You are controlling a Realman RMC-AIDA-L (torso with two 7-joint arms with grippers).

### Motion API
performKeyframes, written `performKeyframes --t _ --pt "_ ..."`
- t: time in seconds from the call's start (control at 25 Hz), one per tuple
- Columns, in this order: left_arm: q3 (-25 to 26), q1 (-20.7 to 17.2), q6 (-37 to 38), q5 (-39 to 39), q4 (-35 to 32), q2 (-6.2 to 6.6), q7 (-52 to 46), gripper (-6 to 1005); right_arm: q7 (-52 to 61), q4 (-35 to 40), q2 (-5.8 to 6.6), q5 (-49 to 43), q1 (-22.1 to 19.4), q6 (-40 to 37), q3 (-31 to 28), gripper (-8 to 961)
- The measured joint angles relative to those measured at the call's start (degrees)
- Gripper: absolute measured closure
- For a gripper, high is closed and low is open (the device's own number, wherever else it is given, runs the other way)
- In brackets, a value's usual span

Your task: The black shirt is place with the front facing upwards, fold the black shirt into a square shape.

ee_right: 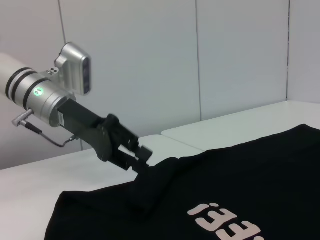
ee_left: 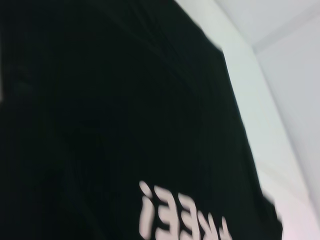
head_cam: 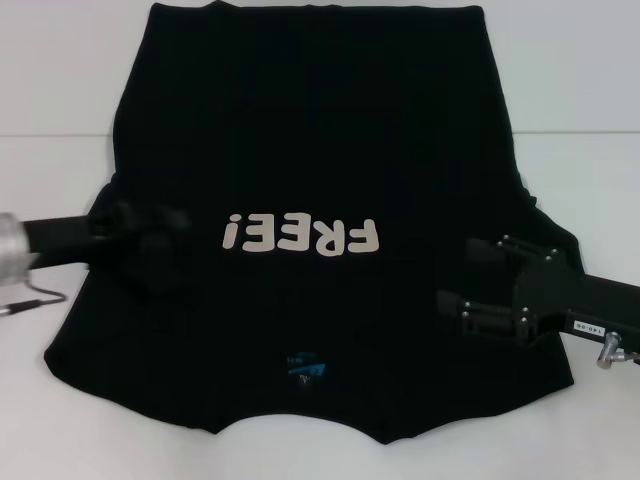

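Black cloth covers most of the white desk: the shirt lies front up, its "FREE!" lettering near the middle and the blue label toward the robot. Bare desk shows along both side edges and past the far hem. The left gripper sits at the shirt's left edge, jaws opening at a raised fold of cloth. The right gripper reaches in over the right edge, low above the cloth; its jaws are wide open.
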State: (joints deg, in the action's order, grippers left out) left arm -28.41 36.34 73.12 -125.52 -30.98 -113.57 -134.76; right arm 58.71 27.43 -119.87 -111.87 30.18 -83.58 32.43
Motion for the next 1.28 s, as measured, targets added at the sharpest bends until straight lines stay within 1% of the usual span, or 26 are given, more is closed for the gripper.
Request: performKeyframes --t 0.08,0.12,0.2,0.28,0.4,0.56,0.68,1.28 --pt "2.4 -1.0 -0.8 0.0 0.6 0.73 -1.4 573 0.0 0.0 -0.01 -0.1 0.0 0.0 0.0 68" --pt "3.6 -2.0 -1.9 0.0 1.0 1.41 -2.7 532 0.0 0.0 0.00 -0.1 0.0 0.0 0.0 68" --pt "4.7 -3.2 -3.4 0.1 1.7 2.09 -4.2 450 0.0 0.0 0.00 -0.1 0.0 0.0 0.1 68" --pt "5.7 -4.0 -4.5 0.1 2.6 2.39 -4.7 364 0.0 -0.1 0.00 -0.2 0.0 0.0 0.1 68" --pt "6.2 -4.4 -6.9 0.1 4.0 2.36 -4.7 229 0.0 -0.1 -0.01 -0.2 0.0 0.0 0.0 68" --pt "6.0 -3.7 -9.8 0.1 6.1 1.77 -4.7 229 0.0 -0.1 0.00 -0.2 0.0 0.0 0.1 68" --pt "6.0 -3.1 -11.4 0.1 7.2 1.56 -4.7 228 0.0 -0.1 0.00 -0.2 0.0 0.0 0.1 68" --pt "5.9 -1.9 -13.7 -0.2 7.6 0.86 -4.8 229 0.0 -0.1 0.00 -0.3 0.0 0.0 0.1 68"
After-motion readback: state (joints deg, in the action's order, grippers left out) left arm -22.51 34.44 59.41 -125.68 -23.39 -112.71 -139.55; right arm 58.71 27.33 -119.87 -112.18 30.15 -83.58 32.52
